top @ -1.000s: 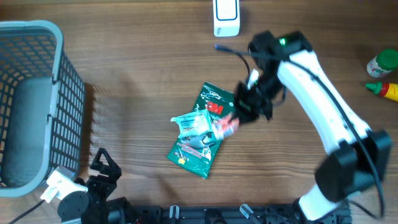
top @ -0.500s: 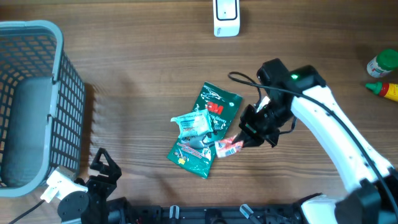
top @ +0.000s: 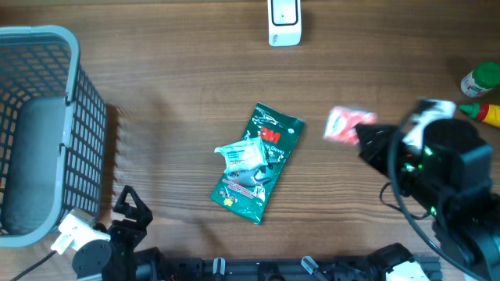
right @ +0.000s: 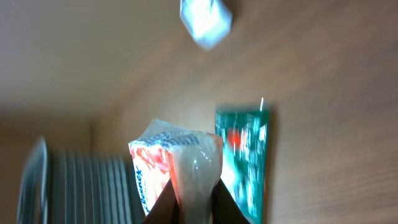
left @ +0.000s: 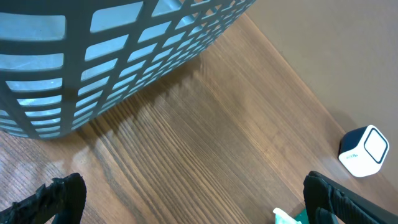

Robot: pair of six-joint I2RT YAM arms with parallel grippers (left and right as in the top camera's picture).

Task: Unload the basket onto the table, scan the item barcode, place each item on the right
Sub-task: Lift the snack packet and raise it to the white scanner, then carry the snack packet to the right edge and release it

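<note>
right gripper (top: 363, 136) clenched on a small red-and-white sachet (top: 344, 124), glossy crinkled film with a clear edge. it is lifted off the table, right of centre. in the right wrist view the two dark fingers (right: 164, 210) pinch the sachet's lower end; blue print runs down one side, and the view is blurred.

green foil packet (top: 262, 162) lies flat mid-table, long, rectangular and tilted, with a red logo near its top end. a pale blue-and-white wrapper (top: 243, 154), wrinkled, lies on top of it. both are well apart from the held sachet.

white scanner (top: 283, 21), a smooth rounded box, sits at the far edge of the wood-grain table (top: 172, 86).

grey plastic basket (top: 47, 117) at far left, open rectangular mesh walls.

green-capped bottle (top: 480, 79) and a red bottle with a green tip (top: 484, 112) at the right edge, close together.

left gripper (top: 129, 207) low at the near left beside the basket, released; black fingers (left: 59, 196) spread wide, nothing between them but bare wood.
</note>
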